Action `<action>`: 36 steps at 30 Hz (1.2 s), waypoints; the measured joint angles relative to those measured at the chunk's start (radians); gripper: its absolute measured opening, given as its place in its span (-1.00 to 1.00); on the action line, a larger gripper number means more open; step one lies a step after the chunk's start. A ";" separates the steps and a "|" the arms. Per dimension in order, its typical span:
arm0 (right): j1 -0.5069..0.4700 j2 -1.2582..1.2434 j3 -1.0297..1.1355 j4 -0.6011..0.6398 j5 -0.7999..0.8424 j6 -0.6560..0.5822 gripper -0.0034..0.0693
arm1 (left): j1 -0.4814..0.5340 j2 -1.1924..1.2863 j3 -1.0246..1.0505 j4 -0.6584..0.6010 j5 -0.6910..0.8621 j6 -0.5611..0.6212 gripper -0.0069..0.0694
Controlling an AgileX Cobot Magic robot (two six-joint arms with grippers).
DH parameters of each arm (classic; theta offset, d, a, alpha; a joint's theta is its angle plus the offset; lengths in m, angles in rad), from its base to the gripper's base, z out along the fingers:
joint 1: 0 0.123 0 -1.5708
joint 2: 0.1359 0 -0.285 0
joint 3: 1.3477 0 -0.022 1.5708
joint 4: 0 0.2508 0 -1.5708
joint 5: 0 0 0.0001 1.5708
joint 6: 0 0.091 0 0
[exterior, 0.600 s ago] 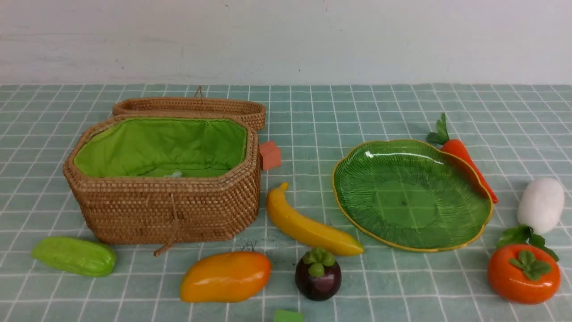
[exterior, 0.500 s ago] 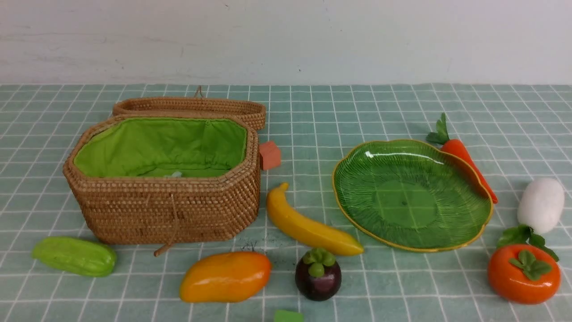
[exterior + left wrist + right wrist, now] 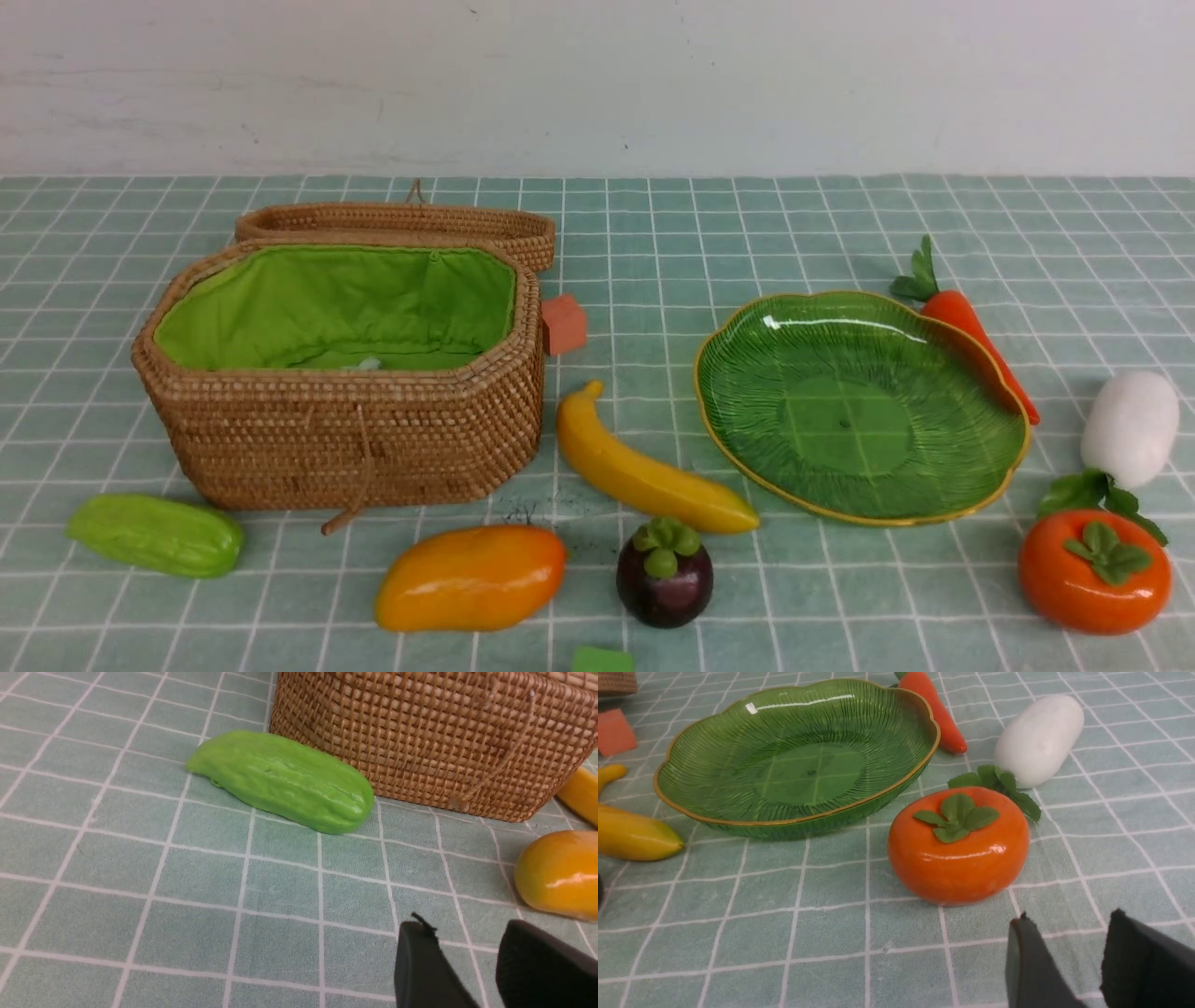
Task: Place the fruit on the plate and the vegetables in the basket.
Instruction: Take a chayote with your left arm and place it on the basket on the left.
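Note:
The open wicker basket point(image 3: 355, 439) stands at the left, its green lining bare. The green plate point(image 3: 747, 448) lies at the right, nothing on it. Banana point(image 3: 644, 476), mango point(image 3: 471, 577) and mangosteen point(image 3: 665, 574) lie in front between them. The persimmon point(image 3: 1094, 569) sits at the front right beside the white radish point(image 3: 1131, 427); the carrot point(image 3: 985, 341) lies behind the plate. The green gourd point(image 3: 154, 534) lies at the front left. My left gripper point(image 3: 462, 938) is open and empty, short of the gourd point(image 3: 280, 779). My right gripper point(image 3: 1066, 926) is open and empty, just short of the persimmon point(image 3: 959, 847).
A small red block point(image 3: 564, 324) sits by the basket's right end, and a green block point(image 3: 602, 660) lies at the front edge. The basket's lid point(image 3: 401, 224) lies open behind it. Neither arm shows in the front view.

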 joint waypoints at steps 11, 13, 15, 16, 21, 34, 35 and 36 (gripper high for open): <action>0.000 0.000 0.000 0.000 0.000 0.000 -0.24 | 0.000 0.000 0.000 -0.389 -0.395 -0.225 -0.19; 0.000 0.000 0.000 0.000 0.000 0.000 -0.24 | 0.000 0.000 0.000 -0.395 -0.436 -0.226 -0.19; 0.000 0.000 0.000 0.000 0.000 0.000 -0.24 | 0.000 0.000 0.000 -0.398 -0.508 -0.222 -0.20; 0.000 0.000 0.000 0.000 0.000 0.000 -0.24 | 0.000 0.000 0.000 -0.397 -0.514 -0.219 -0.20; 0.000 0.000 0.000 -0.168 0.000 -0.081 -0.24 | 0.000 0.000 0.000 -0.391 -0.514 -0.153 -0.32; 0.000 0.000 0.009 -0.346 -0.149 0.079 -0.24 | 0.000 0.000 -0.142 -0.300 -0.197 -0.285 -0.85; 0.000 0.000 0.009 -0.300 -0.167 0.159 -0.24 | 0.000 0.003 -0.188 -0.276 -0.131 -0.256 -0.85; 0.000 0.000 0.009 -0.282 -0.170 0.182 -0.24 | 0.000 0.010 -0.207 -0.270 -0.105 -0.245 -0.85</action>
